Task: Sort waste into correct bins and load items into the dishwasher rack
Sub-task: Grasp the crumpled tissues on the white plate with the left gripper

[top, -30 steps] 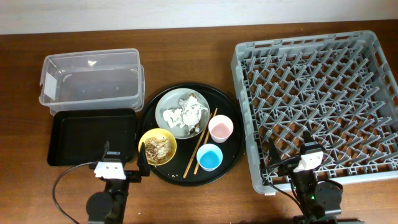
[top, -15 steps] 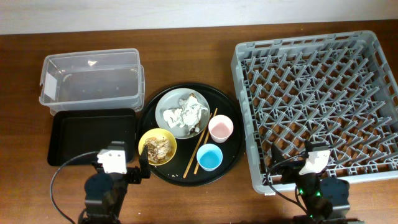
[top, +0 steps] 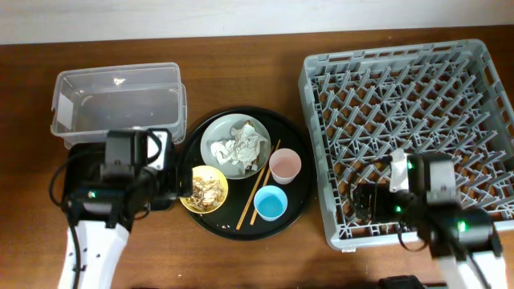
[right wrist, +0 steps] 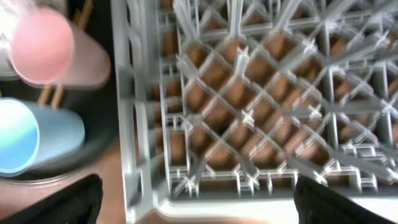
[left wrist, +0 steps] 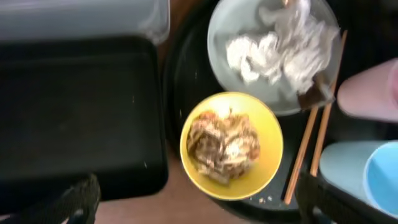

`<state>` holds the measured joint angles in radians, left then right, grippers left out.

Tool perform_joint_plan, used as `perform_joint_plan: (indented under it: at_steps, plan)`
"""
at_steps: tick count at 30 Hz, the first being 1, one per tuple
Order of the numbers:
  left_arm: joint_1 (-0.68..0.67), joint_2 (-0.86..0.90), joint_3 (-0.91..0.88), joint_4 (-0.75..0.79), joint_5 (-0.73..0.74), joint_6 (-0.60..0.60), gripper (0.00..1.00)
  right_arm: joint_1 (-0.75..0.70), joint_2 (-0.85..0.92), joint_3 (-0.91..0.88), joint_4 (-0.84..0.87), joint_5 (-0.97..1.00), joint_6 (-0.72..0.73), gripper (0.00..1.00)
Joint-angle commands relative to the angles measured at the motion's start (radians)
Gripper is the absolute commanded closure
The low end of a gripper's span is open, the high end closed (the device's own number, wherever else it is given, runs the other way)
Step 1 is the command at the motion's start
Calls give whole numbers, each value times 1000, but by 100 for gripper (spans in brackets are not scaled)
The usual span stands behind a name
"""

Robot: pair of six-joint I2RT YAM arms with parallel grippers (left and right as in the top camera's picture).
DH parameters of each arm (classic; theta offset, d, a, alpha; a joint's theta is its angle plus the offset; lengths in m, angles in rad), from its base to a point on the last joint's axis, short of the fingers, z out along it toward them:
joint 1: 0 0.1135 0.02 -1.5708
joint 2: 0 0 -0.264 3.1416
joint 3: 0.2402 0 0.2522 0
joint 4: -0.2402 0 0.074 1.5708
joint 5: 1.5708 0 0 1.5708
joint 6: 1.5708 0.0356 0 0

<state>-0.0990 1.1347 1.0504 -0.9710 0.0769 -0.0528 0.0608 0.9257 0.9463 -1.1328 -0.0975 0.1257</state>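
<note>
The grey-green plate [top: 218,128] holds crumpled white tissue [top: 238,147] with a brown bit. The yellow bowl [top: 203,189] holds brownish food scraps [left wrist: 222,144]. The pink cup [top: 285,166], blue cup [top: 271,202] and chopsticks [top: 261,186] lie beside them. My left gripper [top: 178,183] is open and empty, hovering above the bowl's left side; in the left wrist view [left wrist: 202,208] the bowl [left wrist: 231,146] lies between its spread fingers. My right gripper [top: 368,201] is open and empty over the front left of the grey rack [top: 409,96]; the right wrist view [right wrist: 199,208] shows this.
All the dishes sit on a round black tray [top: 297,205]. The clear tub [top: 116,100] stands at the back left, and the shallow black tray [top: 84,172] in front of it is partly hidden by my left arm. Rice grains lie on the round tray's front.
Both grippers have turned and moved only a little. The left gripper was already beside the yellow bowl and turned there. The right gripper was already over the rack's front left and turned there.
</note>
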Motion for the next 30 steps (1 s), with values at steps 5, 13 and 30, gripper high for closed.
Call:
perform_joint_plan:
  at_steps: [5, 13, 30]
  plan:
    - [2, 7, 62, 75, 106, -10, 1, 5, 192, 152, -137, 5, -20, 1]
    - [-131, 323, 62, 409, 103, 2, 2, 5, 173, 154, -136, 5, -21, 1]
    - [-196, 717, 62, 541, 53, 1, 75, 5, 173, 154, -136, 5, -20, 1]
